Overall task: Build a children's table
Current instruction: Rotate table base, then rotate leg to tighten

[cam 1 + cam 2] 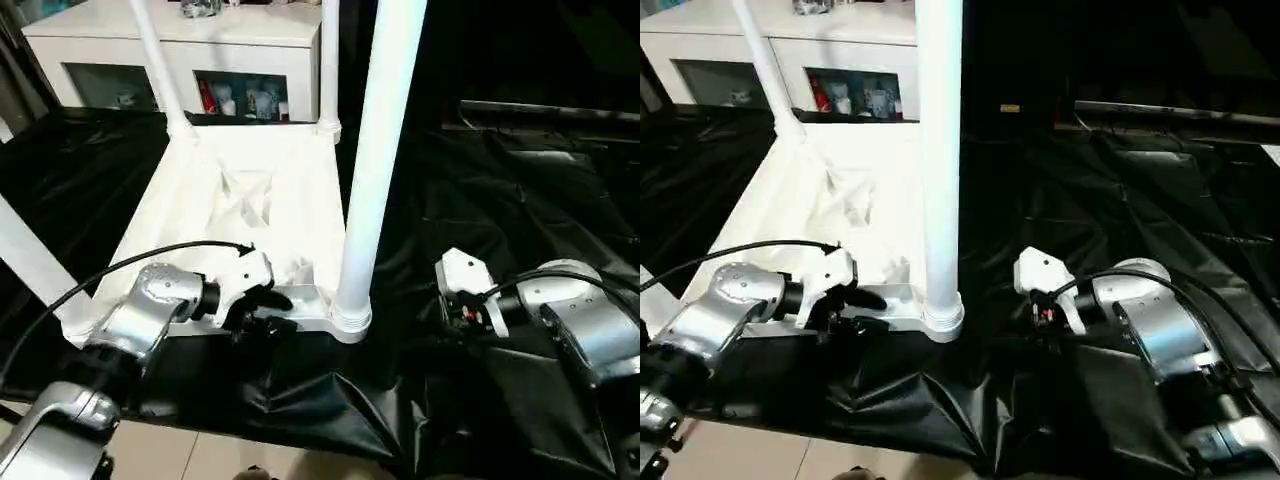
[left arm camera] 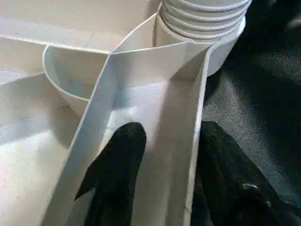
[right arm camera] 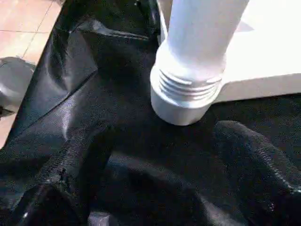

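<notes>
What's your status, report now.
Left pincer straddles the table's near rim. Right pincer open, empty, facing the near leg. Table upside down on black sheet, legs up. Nothing in the way.

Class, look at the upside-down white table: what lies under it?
A black sheet is spread under the table and reaches past its edges. Whatever lies beneath the tabletop's middle, and under the sheet, is covered.

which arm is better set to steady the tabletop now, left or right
Left, probably. The left gripper already straddles the rim wall of the upside-down children's table, one finger on each side, beside the near leg. The right gripper hangs open over the black sheet, short of that leg's base and touching nothing.
</notes>
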Robot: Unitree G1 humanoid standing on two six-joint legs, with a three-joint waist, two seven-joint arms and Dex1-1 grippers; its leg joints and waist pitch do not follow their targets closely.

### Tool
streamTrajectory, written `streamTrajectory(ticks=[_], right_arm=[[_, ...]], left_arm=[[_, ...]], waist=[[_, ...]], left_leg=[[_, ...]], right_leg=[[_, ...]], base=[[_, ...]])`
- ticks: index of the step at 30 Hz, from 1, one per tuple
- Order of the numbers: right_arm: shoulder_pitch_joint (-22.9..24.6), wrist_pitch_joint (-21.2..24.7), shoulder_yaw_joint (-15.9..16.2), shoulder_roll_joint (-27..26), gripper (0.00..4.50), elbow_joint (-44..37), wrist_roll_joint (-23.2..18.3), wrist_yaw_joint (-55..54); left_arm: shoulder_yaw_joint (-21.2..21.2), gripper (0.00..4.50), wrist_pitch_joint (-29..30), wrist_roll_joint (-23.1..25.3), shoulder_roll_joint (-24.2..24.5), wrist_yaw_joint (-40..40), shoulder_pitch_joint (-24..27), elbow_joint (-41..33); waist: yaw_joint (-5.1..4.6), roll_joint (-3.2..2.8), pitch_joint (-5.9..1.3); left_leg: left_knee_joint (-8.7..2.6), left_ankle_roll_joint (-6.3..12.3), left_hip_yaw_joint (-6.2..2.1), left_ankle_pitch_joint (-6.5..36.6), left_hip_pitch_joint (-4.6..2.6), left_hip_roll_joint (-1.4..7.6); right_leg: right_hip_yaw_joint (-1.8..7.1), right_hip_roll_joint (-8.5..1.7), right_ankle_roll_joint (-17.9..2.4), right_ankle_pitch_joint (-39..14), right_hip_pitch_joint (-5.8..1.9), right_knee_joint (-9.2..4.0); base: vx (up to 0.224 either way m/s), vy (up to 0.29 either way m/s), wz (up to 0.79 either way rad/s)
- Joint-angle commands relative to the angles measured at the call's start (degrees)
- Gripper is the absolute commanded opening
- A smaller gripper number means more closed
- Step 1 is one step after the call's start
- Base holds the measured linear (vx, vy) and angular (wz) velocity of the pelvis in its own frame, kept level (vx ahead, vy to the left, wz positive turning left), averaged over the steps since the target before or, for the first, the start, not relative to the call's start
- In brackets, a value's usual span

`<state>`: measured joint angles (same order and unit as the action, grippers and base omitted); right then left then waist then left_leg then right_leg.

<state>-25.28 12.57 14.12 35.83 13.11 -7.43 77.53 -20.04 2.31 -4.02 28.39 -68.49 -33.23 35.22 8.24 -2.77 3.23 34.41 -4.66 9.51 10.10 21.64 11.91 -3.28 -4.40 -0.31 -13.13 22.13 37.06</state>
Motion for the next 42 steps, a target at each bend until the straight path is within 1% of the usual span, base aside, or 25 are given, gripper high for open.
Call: streamTrajectory(ticks=[1, 2, 6, 9, 12, 14, 15, 16, 17, 19, 21, 22, 23, 24, 26, 27, 28, 31, 33, 35, 36, 37, 38, 41, 42], right_arm=[[0.1, 0.9, 0.4, 0.7, 3.85, -2.1, -1.1, 0.4], [0.2, 0.9, 0.5, 0.7, 3.85, -2.1, -1.1, 0.4], [0.6, 1.6, 0.5, 0.6, 3.85, -3.0, -0.8, 0.3], [0.8, 2.1, 0.6, 0.7, 3.85, -3.5, -0.9, 0.3], [0.7, 2.3, 0.8, 0.7, 3.85, -3.5, -1.0, 0.2], [0.7, 2.3, 0.8, 0.6, 3.85, -3.4, -1.0, 0.1], [0.6, 2.3, 0.9, 0.4, 3.85, -3.4, -1.0, 0.0], [0.6, 2.0, 0.7, 0.0, 3.85, -3.3, -1.0, -0.5], [0.6, 1.5, 0.3, -1.0, 3.85, -2.9, -0.8, -1.8], [0.5, 1.4, 0.1, -1.4, 3.85, -2.7, -0.7, -2.5], [0.1, 0.5, -1.0, -3.9, 3.85, -0.4, 0.1, -7.1], [0.0, 0.6, -1.5, -4.9, 3.85, 0.3, 0.1, -8.7], [0.2, 0.4, -1.7, -5.7, 3.85, 0.6, -0.2, -9.4], [0.6, 0.7, -1.6, -6.5, 3.85, 0.6, -0.8, -9.3], [1.1, 0.9, -1.3, -7.2, 3.85, 0.6, -1.5, -8.8], [1.0, 0.8, -1.1, -7.4, 3.85, 0.9, -1.4, -8.9], [0.6, 0.4, -0.7, -7.8, 3.85, 1.7, -0.9, -9.2], [-0.2, -0.3, -0.3, -8.6, 3.85, 3.2, -0.3, -9.9], [-0.8, -0.8, -0.2, -9.3, 3.85, 4.1, -0.2, -10.6], [-1.2, -1.3, -0.4, -9.8, 3.85, 4.8, -0.1, -11.2], [-1.3, -1.5, -0.4, -9.9, 3.85, 5.0, 0.0, -11.4], [-1.2, -1.6, -0.5, -9.9, 3.85, 5.1, 0.0, -11.5], [-1.1, -1.5, -0.5, -10.0, 3.85, 4.9, -0.1, -11.5], [-0.8, -1.6, -0.6, -9.9, 3.85, 4.7, -0.2, -11.4], [-0.7, -1.7, -0.5, -9.9, 3.85, 4.6, -0.3, -11.4]], left_arm=[[0.3, 1.63, -0.2, 0.7, 0.0, 0.0, -1.0, 1.3], [0.3, 1.33, -0.2, 0.6, 0.0, -0.1, -1.0, 1.4], [0.3, 1.15, -0.4, 0.7, -0.3, -0.7, -1.3, 2.3], [0.8, 0.79, -0.6, 0.5, -0.6, -1.2, -1.3, 3.0], [1.4, 0.74, 0.0, -0.1, -0.8, -1.7, -1.0, 2.6], [1.6, 0.51, 0.3, -0.3, -0.8, -1.7, -0.8, 2.3], [1.9, 0.42, 0.9, -0.8, -0.9, -1.8, -0.5, 1.8], [2.6, 0.37, 2.5, -1.8, -1.1, -1.6, 0.2, 0.6], [3.7, 0.31, 6.4, -3.1, -1.5, -0.2, 1.2, -1.5], [4.0, 0.1, 8.1, -3.1, -1.5, 0.8, 1.5, -2.2], [4.9, 0.04, 12.5, -2.9, -1.8, 5.0, 4.2, -5.9], [5.3, 0.02, 14.1, -2.9, -2.1, 6.6, 5.3, -7.5], [5.7, 0.02, 16.2, -2.8, -2.5, 8.6, 6.9, -10.1], [6.1, 0.02, 18.0, -2.7, -3.3, 11.1, 8.8, -13.6], [6.4, 0.02, 19.8, -2.4, -4.2, 13.5, 10.8, -17.2], [6.5, 0.02, 20.7, -2.7, -4.5, 13.8, 11.4, -18.6], [6.6, 0.02, 22.6, -3.1, -5.3, 14.4, 12.5, -21.6], [6.1, 0.02, 24.0, -2.5, -6.2, 15.5, 13.6, -24.7], [6.1, 0.02, 23.7, -2.1, -7.3, 17.6, 14.2, -25.5], [7.0, 0.02, 23.8, -2.2, -8.4, 19.8, 14.4, -25.9], [7.3, 0.02, 23.5, -2.3, -8.7, 20.2, 14.4, -25.8], [7.5, 0.02, 23.5, -2.4, -8.8, 20.5, 14.4, -25.9], [7.7, 0.32, 23.5, -2.4, -8.8, 20.8, 14.5, -25.9], [8.1, 0.51, 25.0, -3.1, -8.7, 20.0, 15.1, -26.9], [8.0, 0.71, 25.5, -3.3, -8.4, 19.6, 15.3, -27.5]], waist=[[0.1, -0.01, -4.07], [0.15, -0.01, -4.1], [0.1, 0.01, -3.99], [0.12, 0.09, -3.95], [0.16, 0.05, -3.88], [0.15, 0.12, -3.9], [0.13, -0.01, -3.94], [0.11, 0.0, -3.95], [0.01, -0.15, -4.02], [-0.35, 0.02, -4.09], [-0.63, 0.09, -4.21], [-0.83, 0.04, -4.31], [-1.41, 0.31, -4.15], [-1.67, 0.29, -4.17], [-2.22, 0.24, -4.01], [-2.4, 0.75, -3.89], [-2.53, 1.05, -3.86], [-2.57, 0.66, -3.77], [-2.57, 0.61, -3.75], [-2.6, 0.64, -3.72], [-2.74, 1.57, -3.67], [-2.55, 1.12, -3.68], [-2.55, 1.09, -3.75], [-2.54, 1.08, -3.83], [-2.51, 1.08, -3.88]], left_leg=[[-3.86, 1.35, -0.23, 12.1, -0.79, 1.15], [-3.86, 1.28, -0.25, 12.2, -0.83, 1.17], [-3.97, 1.23, -0.27, 12.6, -0.77, 1.2], [-4.03, 1.18, -0.28, 13.0, -0.79, 1.19], [-4.14, 0.93, -0.29, 13.7, -0.91, 1.28], [-4.15, 0.93, -0.31, 13.2, -0.77, 1.24], [-4.14, 0.91, -0.33, 12.9, -0.74, 1.23], [-4.11, 1.01, -0.33, 12.7, -0.75, 1.23], [-4.08, 0.93, -0.34, 12.2, -0.64, 1.22], [-4.05, 1.09, -0.37, 11.1, -0.46, 1.12], [-3.91, 1.33, -0.32, 10.0, -0.4, 0.95], [-3.91, 1.26, -0.35, 9.6, -0.37, 1.06], [-3.89, 1.62, -0.22, 9.5, -0.39, 0.77], [-3.88, 1.73, -0.29, 9.4, -0.24, 0.82], [-3.93, 2.23, -0.22, 10.0, -0.23, 0.91], [-3.95, 2.86, -0.07, 10.0, -0.28, 0.73], [-3.98, 3.14, -0.02, 9.6, -0.19, 0.69], [-3.96, 3.29, 0.01, 9.6, -0.37, 0.79], [-3.97, 3.29, 0.03, 9.7, -0.38, 0.75], [-4.01, 3.11, 0.03, 10.1, -0.41, 0.71], [-4.01, 3.25, 0.16, 10.0, -0.31, 0.66], [-4.06, 3.24, 0.06, 9.9, -0.32, 0.65], [-3.95, 3.36, 0.1, 9.5, -0.34, 0.65], [-3.85, 3.67, 0.13, 8.7, -0.26, 0.61], [-3.83, 3.81, 0.11, 8.4, -0.25, 0.65]], right_leg=[[2.32, -3.41, -13.9, -3.9, -2.55, -4.73], [2.34, -3.44, -13.8, -4.0, -2.57, -4.75], [2.36, -3.47, -13.7, -4.8, -2.56, -4.84], [2.33, -3.52, -13.5, -6.2, -2.53, -4.96], [2.4, -3.64, -13.2, -8.2, -2.43, -5.15], [2.39, -3.64, -13.0, -8.0, -2.51, -5.09], [2.38, -3.62, -13.1, -7.6, -2.52, -5.0], [2.39, -3.57, -13.2, -6.9, -2.48, -5.01], [2.35, -3.59, -13.6, -5.6, -2.56, -4.78], [2.26, -3.43, -14.0, -3.2, -2.72, -4.51], [2.3, -3.37, -14.1, -1.9, -2.75, -4.46], [2.32, -3.48, -14.2, -0.9, -2.8, -4.23], [2.23, -3.14, -14.2, -1.0, -2.74, -4.52], [2.26, -3.25, -14.3, -0.9, -2.92, -4.34], [2.27, -3.14, -14.1, -1.7, -2.88, -4.57], [2.32, -2.99, -13.7, -3.3, -2.82, -4.99], [2.34, -3.0, -13.5, -4.4, -2.83, -5.03], [2.5, -3.11, -12.8, -8.0, -2.49, -5.36], [2.55, -2.98, -12.6, -8.0, -2.44, -5.35], [2.56, -2.93, -12.1, -8.4, -2.39, -5.44], [2.58, -2.88, -12.0, -8.5, -2.46, -5.54], [2.56, -3.0, -11.7, -9.3, -2.44, -5.43], [2.65, -3.01, -11.5, -9.1, -2.42, -5.44], [2.65, -2.98, -11.5, -7.8, -2.42, -5.33], [2.64, -2.97, -11.7, -7.0, -2.42, -5.22]], base=[[0.0, 0.0, 0.0], [0.0, 0.0, 0.0], [0.0, 0.0, 0.0], [0.0, 0.0, 0.0], [0.0, 0.0, 0.0], [0.0, 0.0, 0.0], [0.0, 0.0, 0.0], [0.0, 0.0, 0.0], [0.0, 0.0, 0.0], [0.0, 0.0, 0.0], [0.0, 0.0, 0.0], [0.0, 0.0, 0.0], [0.0, 0.0, 0.0], [0.0, 0.0, 0.0], [0.0, 0.0, 0.0], [0.0, 0.0, 0.0], [0.0, 0.0, 0.0], [0.0, 0.0, 0.0], [0.0, 0.0, 0.0], [0.0, 0.0, 0.0], [0.0, 0.0, 0.0], [0.0, 0.0, 0.0], [0.0, 0.0, 0.0], [0.0, 0.0, 0.0], [0.0, 0.0, 0.0]])
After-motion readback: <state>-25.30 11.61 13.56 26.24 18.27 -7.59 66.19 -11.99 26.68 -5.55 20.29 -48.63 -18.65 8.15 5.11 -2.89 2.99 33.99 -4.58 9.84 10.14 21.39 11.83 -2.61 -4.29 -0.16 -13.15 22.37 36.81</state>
